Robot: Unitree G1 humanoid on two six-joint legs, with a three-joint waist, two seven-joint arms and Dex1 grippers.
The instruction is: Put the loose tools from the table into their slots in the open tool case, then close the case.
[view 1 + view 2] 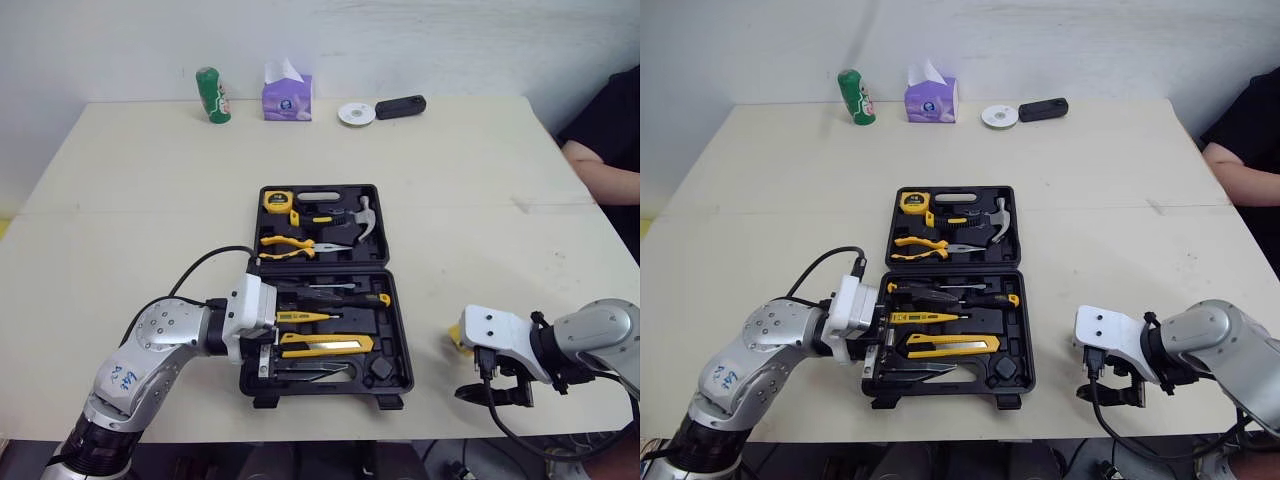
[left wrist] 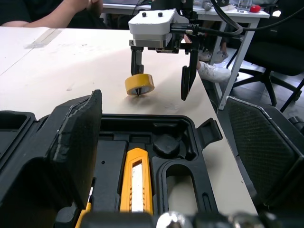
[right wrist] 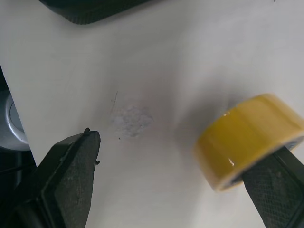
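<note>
Pretty close to done, I'd say: the black plastic tool case [image 1: 320, 269] lies open with most slots filled, lid not shut yet. What's left is the yellow roll of tape [image 2: 139, 84], loose on the table right up against one finger of my right gripper [image 2: 161, 94]. Its fingers are spread wide, tips pointing down, nothing clamped. My left gripper [image 1: 263, 352], fingers apart too, sits at the case's near corner.
</note>
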